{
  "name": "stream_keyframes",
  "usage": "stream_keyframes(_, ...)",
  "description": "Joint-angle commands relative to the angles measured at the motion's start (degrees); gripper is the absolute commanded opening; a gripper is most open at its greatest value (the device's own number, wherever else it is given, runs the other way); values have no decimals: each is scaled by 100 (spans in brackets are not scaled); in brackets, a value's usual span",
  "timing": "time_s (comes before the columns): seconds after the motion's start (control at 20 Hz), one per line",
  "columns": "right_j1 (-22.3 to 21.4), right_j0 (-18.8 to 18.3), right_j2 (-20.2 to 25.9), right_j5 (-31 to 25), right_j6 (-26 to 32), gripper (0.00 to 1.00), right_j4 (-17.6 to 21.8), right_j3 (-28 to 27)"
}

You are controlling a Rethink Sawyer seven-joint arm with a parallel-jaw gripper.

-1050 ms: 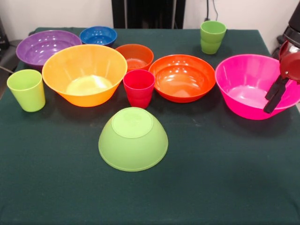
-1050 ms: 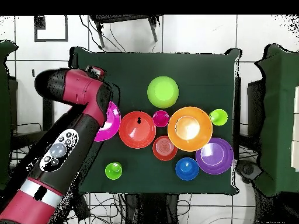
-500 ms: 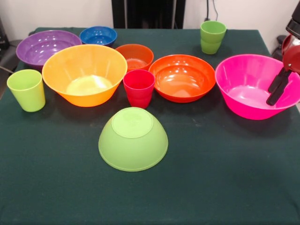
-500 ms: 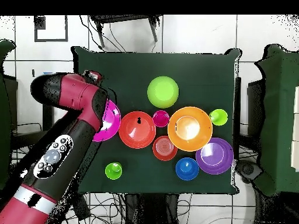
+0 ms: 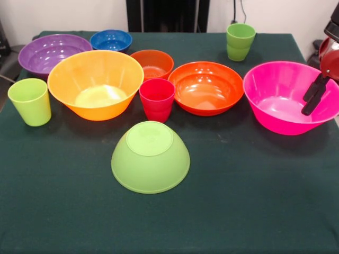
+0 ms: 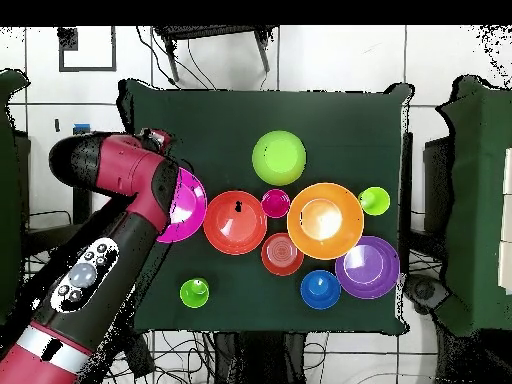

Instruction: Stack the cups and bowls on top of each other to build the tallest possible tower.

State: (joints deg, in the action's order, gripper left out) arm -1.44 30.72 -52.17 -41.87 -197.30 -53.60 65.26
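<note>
Ten plastic pieces sit separately on the dark green tablecloth (image 5: 254,211); no tower stands yet, and the grasp of the large glossy pink bowl (image 5: 283,98) looks to be the step in hand.

The black gripper (image 5: 312,99) hangs at the pink bowl's side wall, at the table's edge, with its slim fingers (image 5: 309,90) close together; whether they pinch the rim, I cannot tell. The lime green bowl (image 5: 150,157) lies rim-down, alone, nearest the camera, and seems the natural base. The medium orange bowl (image 5: 206,87) stands just beside the pink one. The next move likely calls for a firm hold on the pink rim, then a lift clear of the orange bowl and the small red-pink tumbler (image 5: 157,99) toward the green dome.
</note>
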Motion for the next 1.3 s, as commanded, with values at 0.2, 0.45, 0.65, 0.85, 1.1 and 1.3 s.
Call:
stream_keyframes(0.2,186,34,837,277,-276,100,430,318)
stream_keyframes(0.45,213,-12,781,271,-265,100,458,281)
stream_keyframes(0.65,239,-63,757,369,-212,100,481,275)
stream_keyframes(0.85,277,-112,739,469,-175,100,496,253)
stream_keyframes(1.1,314,-126,719,591,-163,100,514,262)
stream_keyframes(1.3,280,-142,754,663,-91,100,535,322)
